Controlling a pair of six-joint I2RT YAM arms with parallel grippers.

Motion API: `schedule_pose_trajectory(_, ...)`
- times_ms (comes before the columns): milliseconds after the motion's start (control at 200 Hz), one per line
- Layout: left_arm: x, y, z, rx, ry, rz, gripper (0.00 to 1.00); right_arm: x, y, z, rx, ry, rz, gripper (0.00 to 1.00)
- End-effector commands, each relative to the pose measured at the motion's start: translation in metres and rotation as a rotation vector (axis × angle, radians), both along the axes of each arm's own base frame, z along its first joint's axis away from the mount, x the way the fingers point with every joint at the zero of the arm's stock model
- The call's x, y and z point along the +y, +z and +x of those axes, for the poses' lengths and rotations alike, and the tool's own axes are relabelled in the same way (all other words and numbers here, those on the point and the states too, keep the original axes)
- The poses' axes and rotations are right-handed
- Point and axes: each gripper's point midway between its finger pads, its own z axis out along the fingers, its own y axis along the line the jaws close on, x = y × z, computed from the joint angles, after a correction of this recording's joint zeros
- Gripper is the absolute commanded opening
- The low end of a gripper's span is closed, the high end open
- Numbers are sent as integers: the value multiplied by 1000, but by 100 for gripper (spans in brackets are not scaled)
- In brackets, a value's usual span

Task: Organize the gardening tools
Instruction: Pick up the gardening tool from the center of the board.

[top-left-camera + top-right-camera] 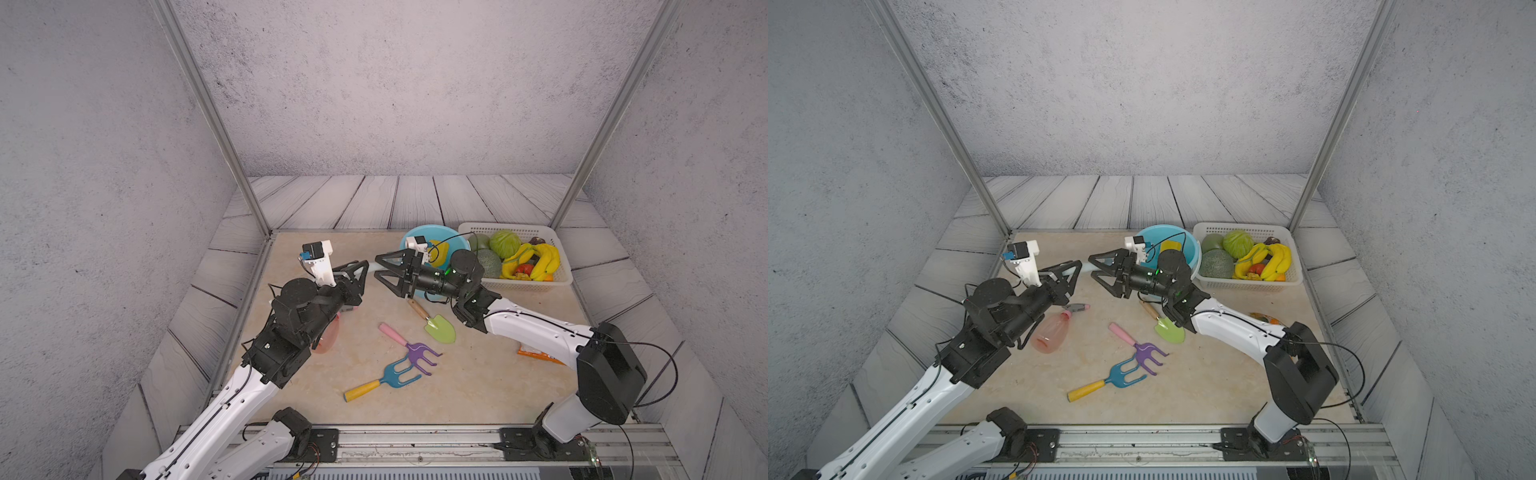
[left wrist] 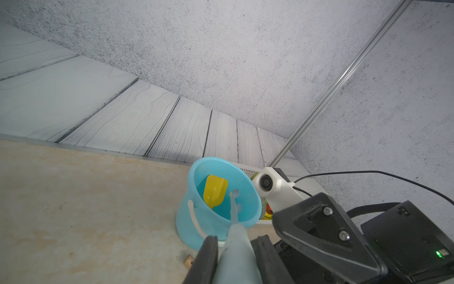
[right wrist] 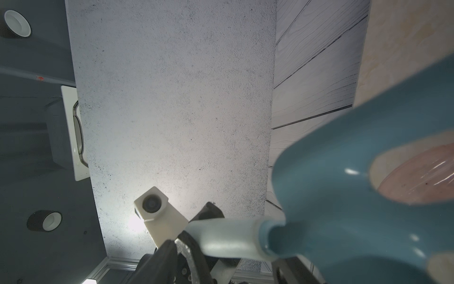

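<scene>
- Left gripper (image 2: 235,239): jaws closed down onto the pale handle of the teal pronged tool (image 3: 331,196), which is held off the table (image 1: 478,382) and points toward the right arm.
- Right gripper (image 1: 376,266): jaws stand partly apart, level with the left gripper and facing it. The head of the teal pronged tool lies at or between them, but the views do not show whether they grip it.
- Yellow scoop (image 2: 215,193): inside the light-blue bucket (image 2: 186,221), blade up, leaning on the inner wall.
- Green trowel (image 1: 439,328): flat on the table, just beneath the right arm, with its wooden handle pointing toward the bucket.
- Purple rake (image 1: 419,351) and blue rake (image 1: 399,376): flat at table centre, with prongs meeting. The pink and yellow handles point away from each other.
- Pink spray bottle (image 1: 1050,334): on its side, partly under the left arm.
- White basket (image 1: 528,284): beside the bucket at the far right, filled with plastic fruit.
</scene>
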Motion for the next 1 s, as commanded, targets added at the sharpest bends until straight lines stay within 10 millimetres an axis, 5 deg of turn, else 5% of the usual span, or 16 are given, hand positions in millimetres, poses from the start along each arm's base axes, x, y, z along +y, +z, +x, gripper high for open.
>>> schedule_pose_trajectory(0,0,32,-13,-96,-14,-40,0,4,2,13,10,-42,20,63)
schedule_pose_trajectory(245,-5,19,-28,-89,-53,-48,0,2,5,26,30,-106,31,56)
schedule_pose_trajectory(996,-20,4,-43,-49,-146,-34,0,5,-13,34,17,-127,-13,8)
